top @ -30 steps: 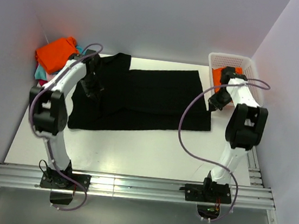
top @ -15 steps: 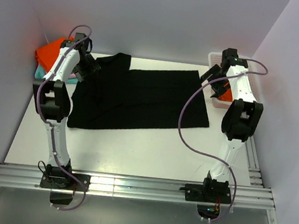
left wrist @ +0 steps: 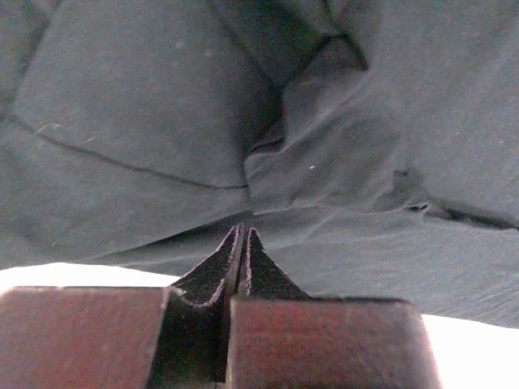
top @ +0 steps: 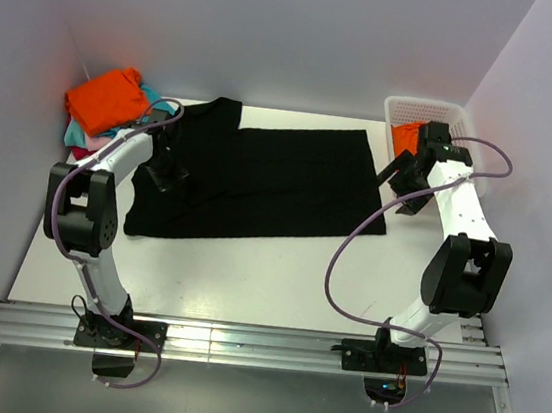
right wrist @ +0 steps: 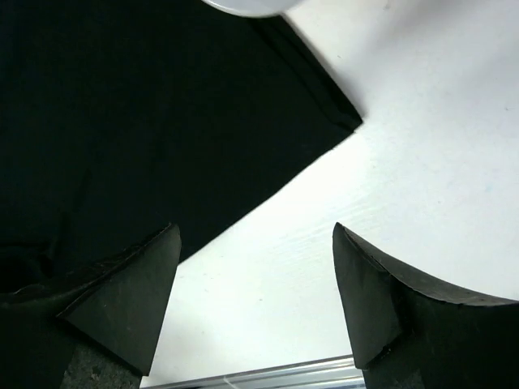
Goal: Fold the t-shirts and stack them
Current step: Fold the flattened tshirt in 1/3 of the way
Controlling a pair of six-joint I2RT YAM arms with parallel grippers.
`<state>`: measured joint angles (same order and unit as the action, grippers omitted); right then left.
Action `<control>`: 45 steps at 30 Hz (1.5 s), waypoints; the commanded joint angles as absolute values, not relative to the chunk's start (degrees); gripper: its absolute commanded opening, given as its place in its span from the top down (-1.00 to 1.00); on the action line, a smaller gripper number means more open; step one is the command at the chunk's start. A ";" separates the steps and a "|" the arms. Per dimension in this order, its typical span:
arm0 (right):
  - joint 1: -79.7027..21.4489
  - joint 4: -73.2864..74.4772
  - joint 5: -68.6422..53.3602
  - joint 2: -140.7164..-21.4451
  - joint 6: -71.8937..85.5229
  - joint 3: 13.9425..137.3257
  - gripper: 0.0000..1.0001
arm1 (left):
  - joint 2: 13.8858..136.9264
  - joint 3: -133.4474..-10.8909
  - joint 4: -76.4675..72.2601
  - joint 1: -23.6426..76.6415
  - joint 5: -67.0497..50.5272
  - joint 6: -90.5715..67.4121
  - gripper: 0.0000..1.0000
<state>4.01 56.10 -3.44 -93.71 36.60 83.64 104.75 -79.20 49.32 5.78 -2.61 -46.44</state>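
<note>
Black t-shirt (top: 269,181) lies spread flat across the far half of the white table (top: 248,274), with its left end rumpled around a sleeve. A white lattice basket (top: 424,106) stands in the far right corner with orange cloth (top: 402,138) inside. A stack of t-shirts (top: 102,105), orange on top, sits in the far left corner. The right hand (right wrist: 255,231) hangs open at the black shirt's right edge, one finger above cloth and the other above bare table. The left hand (left wrist: 243,235) is closed, its tips at the creased black cloth; whether a fold is pinched cannot be told.
</note>
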 commanded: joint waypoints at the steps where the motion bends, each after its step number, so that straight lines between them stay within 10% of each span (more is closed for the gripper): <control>1: 4.22 55.02 -0.97 -90.89 35.77 81.13 -0.64 | 104.94 -79.45 43.86 6.59 -3.25 -47.11 0.99; 12: 5.97 58.89 2.99 -87.11 34.72 81.30 -0.64 | 109.26 -83.68 46.33 7.03 6.15 -46.14 0.99; 17: 6.68 58.01 3.25 -85.61 34.80 77.96 -0.64 | 105.73 -80.51 42.45 7.03 7.73 -44.65 0.54; 45: 7.73 55.81 -0.97 -87.36 36.12 74.18 -0.56 | 109.42 -79.54 34.28 7.38 2.99 -42.89 0.53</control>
<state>7.29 56.99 -0.36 -88.07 35.70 74.50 108.71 -78.72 36.60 6.98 4.16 -44.14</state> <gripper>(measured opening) 0.784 0.239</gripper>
